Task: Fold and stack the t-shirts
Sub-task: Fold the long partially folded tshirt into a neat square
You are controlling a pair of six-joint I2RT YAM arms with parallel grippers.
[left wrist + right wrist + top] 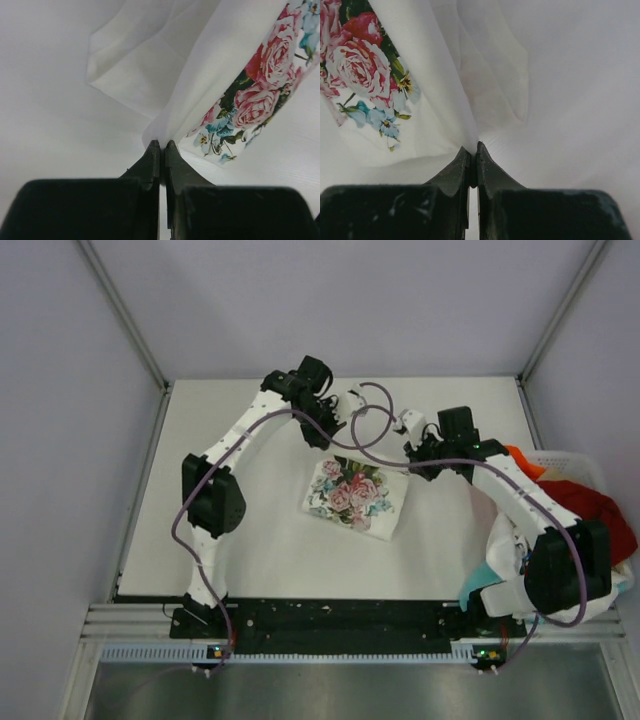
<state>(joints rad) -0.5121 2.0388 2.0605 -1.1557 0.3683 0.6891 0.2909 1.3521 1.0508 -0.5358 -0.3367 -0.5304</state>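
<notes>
Fold step in hand: left gripper and right gripper each pinched shut on a white edge of the floral t-shirt at the middle of the table; next move likely needs both edges laid down and let go.

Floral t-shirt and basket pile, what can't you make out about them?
Top view: the floral t-shirt has white edges lost against the white table.
Top view: the right arm hides part of the basket pile.
Wrist views: the shirt is cut off by the frame edges.
</notes>
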